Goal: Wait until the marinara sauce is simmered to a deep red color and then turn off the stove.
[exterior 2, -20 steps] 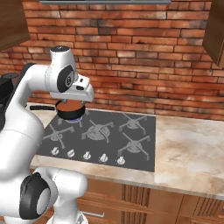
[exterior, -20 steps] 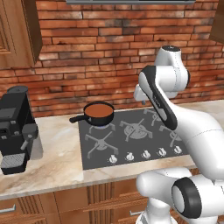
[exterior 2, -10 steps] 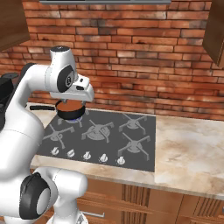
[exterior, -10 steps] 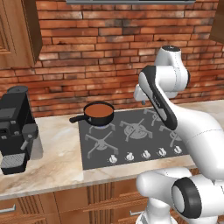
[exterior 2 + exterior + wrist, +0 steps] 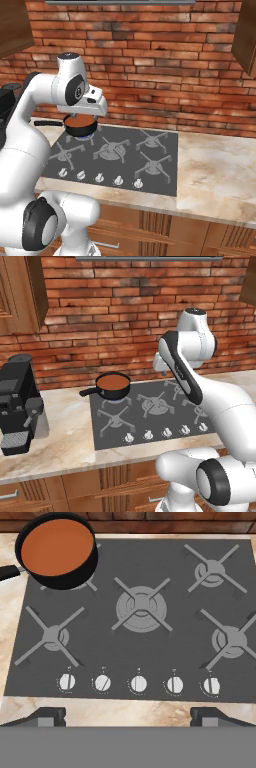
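Hand view, straight down on stove (image 5: 150, 642): all five white knobs (image 5: 138, 684) along near edge, second from left turned askew. Left base view adds black coffee machine (image 5: 17, 401) on counter (image 5: 65, 441) left of cooktop. Arm folded high over stove, hand pointing down; gripper (image 5: 127, 716) released, tips wide apart, nothing between. Marinara sauce (image 5: 57, 546) flat orange-red disc in black saucepan (image 5: 91, 559) on back-left burner, handle pointing left.
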Motion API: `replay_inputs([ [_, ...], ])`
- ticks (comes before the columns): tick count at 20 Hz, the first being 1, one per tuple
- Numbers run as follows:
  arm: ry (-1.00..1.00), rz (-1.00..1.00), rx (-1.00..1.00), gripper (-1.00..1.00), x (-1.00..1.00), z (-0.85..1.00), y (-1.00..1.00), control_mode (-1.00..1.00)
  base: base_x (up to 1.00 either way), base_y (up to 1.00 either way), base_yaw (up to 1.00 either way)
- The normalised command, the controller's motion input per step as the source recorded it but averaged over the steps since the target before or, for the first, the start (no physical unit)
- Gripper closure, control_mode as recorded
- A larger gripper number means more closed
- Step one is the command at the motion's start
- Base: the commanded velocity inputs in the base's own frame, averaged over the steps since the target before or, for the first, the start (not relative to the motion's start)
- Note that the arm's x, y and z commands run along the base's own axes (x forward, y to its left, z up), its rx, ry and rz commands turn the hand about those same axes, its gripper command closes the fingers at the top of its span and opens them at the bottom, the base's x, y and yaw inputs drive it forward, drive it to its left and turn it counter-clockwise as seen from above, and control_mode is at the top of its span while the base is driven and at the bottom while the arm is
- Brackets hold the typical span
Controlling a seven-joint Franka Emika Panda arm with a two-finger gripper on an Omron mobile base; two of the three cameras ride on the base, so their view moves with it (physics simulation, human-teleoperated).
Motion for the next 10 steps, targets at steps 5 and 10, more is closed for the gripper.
replay_inputs([
  [5,0.00,0.00,0.00,-1.00,0.00,0.00,0.00,-1.00,0.00,0.00,0.00],
  [10,0.00,0.00,0.00,-1.00,0.00,0.00,0.00,-1.00,0.00,0.00,0.00],
])
